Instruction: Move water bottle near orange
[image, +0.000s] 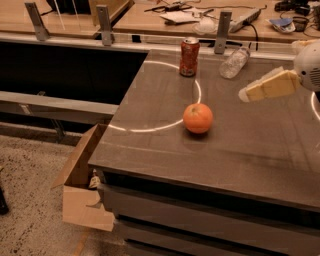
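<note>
From my station I see the gripper (251, 92) at the right side of the scene, held above the desk (150, 150) and pointing left. It touches nothing, and I cannot tell whether it is open or closed from this angle; it reads as one pale wedge reaching out of the white wrist at the right edge.

The water bottle (234, 62) lies on its side near the far edge of the desk, its cap end pointing far and to the right. It sits just beyond and to the left of the gripper, apart from it. A red soda can (189, 57) stands upright to the left of the bottle, near it but not touching.

The orange (198, 118) rests around the middle of the desk, nearer to me than the can and the bottle, and well apart from the bottle. A thin bright arc of light (150, 127) curves across the desk top past the orange and up toward the can.

On the floor at the left, against the desk's near corner, stands an open cardboard box (80, 192). Beyond the desk runs a wooden counter (150, 15) strewn with papers and cables.
</note>
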